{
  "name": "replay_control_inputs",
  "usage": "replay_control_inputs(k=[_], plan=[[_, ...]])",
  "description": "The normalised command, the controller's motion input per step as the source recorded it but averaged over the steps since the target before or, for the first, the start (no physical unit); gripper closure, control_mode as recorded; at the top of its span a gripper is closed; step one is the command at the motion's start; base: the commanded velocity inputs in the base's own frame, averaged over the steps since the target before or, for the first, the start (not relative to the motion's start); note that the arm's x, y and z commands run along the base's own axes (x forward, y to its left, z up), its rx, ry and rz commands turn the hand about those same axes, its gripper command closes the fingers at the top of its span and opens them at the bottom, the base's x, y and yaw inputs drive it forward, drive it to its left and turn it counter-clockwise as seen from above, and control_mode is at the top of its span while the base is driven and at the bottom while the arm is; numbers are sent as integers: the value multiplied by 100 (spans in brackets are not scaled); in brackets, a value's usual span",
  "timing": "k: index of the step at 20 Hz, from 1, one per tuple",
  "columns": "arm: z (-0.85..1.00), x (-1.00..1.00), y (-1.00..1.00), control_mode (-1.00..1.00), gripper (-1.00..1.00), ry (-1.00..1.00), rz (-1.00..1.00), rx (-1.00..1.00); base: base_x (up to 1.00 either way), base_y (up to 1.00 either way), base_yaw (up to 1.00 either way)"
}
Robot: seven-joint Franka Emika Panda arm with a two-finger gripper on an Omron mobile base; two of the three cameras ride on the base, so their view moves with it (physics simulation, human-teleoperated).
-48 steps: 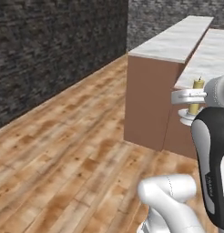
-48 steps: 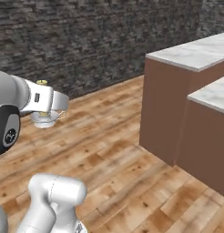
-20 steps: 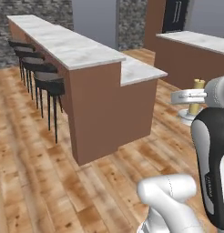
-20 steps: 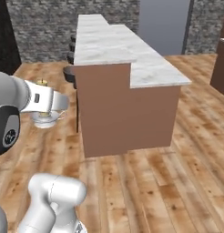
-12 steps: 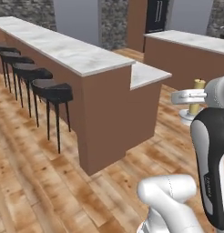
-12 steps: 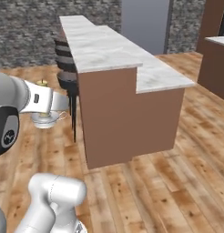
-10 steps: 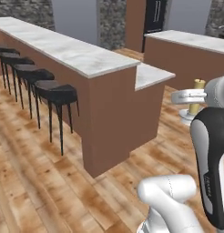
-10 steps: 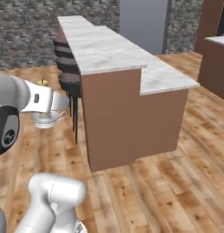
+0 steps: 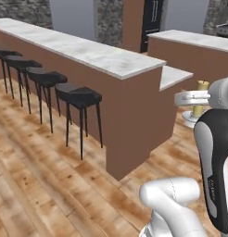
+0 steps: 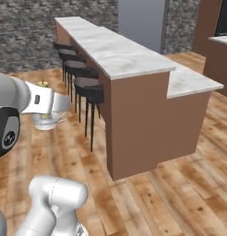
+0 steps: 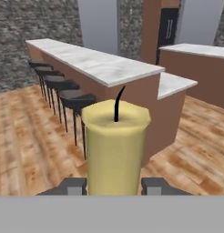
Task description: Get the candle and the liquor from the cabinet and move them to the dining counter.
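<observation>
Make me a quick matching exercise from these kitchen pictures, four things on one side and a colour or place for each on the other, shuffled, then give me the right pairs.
Things:
1. candle
2. dining counter
3. stools
4. gripper

Descriptions:
A. black, lined up along the counter's front
B. pale yellow, with a dark wick
C. white grey-veined top on a brown base
D. shut on the candle, above the wood floor

Pairs: 1-B, 2-C, 3-A, 4-D

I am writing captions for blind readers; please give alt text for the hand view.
A pale-yellow candle with a black wick stands close up between the two dark fingertips of the hand. Behind it runs a long marble counter with black stools on a wooden floor.
</observation>
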Motion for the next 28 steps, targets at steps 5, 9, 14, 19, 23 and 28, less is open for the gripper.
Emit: replay_control_inputs(k=[5,9,14,19,23,28], plan=[[0,0,0,100,100,0,0,0,47,100,-25],[0,0,0,100,100,0,0,0,71,100,-29],[0,0,0,100,100,0,0,0,85,100,-31],[0,0,0,100,100,0,0,0,86,100,-31],[0,0,0,100,100,0,0,0,83,100,-32],[0,0,0,100,100,0,0,0,78,100,-32]])
